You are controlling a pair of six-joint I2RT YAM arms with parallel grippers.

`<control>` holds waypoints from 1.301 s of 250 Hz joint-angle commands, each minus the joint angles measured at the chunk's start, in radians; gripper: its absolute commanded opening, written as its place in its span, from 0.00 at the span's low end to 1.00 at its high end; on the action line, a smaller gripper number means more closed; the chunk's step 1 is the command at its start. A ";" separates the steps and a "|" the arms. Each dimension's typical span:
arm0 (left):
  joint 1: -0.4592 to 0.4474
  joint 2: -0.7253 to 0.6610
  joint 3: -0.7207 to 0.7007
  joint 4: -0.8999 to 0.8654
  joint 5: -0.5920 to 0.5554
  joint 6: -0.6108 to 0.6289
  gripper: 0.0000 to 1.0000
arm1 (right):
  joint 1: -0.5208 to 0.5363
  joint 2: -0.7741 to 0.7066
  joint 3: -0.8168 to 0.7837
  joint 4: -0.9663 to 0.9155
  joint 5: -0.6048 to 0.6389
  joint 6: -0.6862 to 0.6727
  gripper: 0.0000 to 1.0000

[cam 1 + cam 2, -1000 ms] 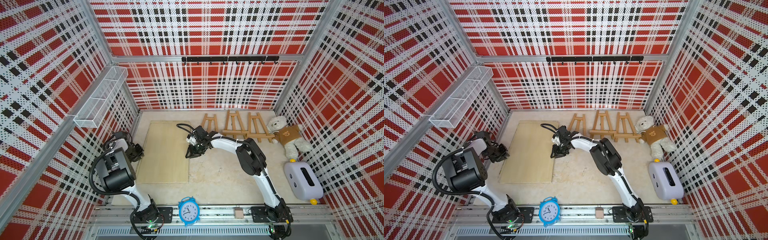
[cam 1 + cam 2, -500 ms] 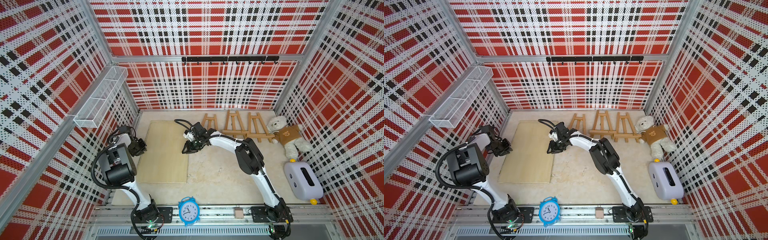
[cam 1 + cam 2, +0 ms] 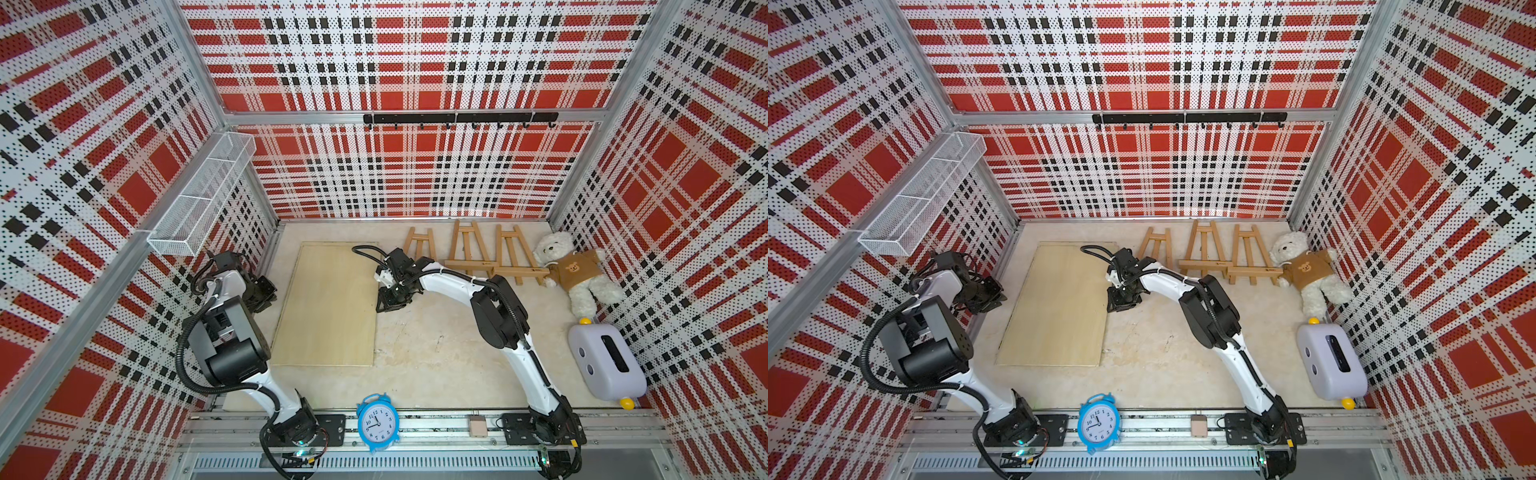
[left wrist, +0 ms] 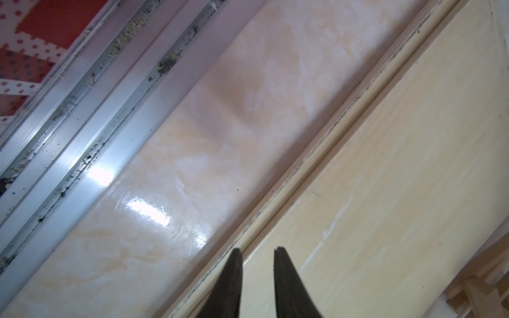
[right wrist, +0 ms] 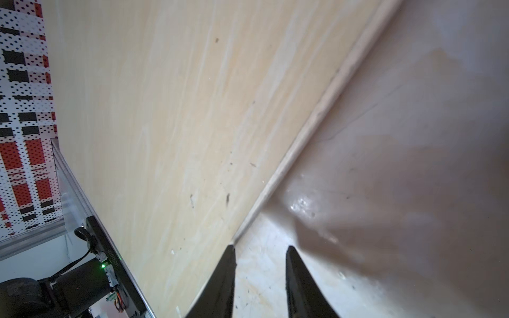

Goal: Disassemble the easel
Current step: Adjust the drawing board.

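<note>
Three easels [image 3: 466, 249] sit just beyond a far corner of the board [image 3: 332, 307], untouched. The left gripper [image 4: 257, 249] and right gripper [image 5: 260, 249] each hover at a long edge of the board, jaws narrowly parted, holding nothing; we judge they flank it to move it.

**Camera layout.** Both top views looked steeply down from high above the table's [image 3: 415, 353] near edge, facing the back wall [image 3: 395, 166]. Set side by side, they shared almost the whole cell, both arms included. The left wrist view sat close over the table and looked past the left claw [image 4: 257, 249] along one long edge of the board [image 4: 385, 165], beside the side rail [image 4: 91, 118]. The right wrist view, equally close, looked past the right claw [image 5: 260, 247] along the same board's opposite edge.
</note>
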 commanded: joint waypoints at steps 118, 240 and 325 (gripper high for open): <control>0.002 0.134 -0.019 0.027 -0.031 0.032 0.25 | -0.001 0.022 0.056 0.043 -0.070 0.016 0.27; -0.010 0.188 -0.011 0.049 -0.008 0.025 0.25 | -0.003 0.113 0.185 0.055 -0.098 0.070 0.26; -0.011 0.199 0.038 0.032 -0.001 0.023 0.25 | -0.011 0.028 0.103 0.051 -0.026 0.052 0.31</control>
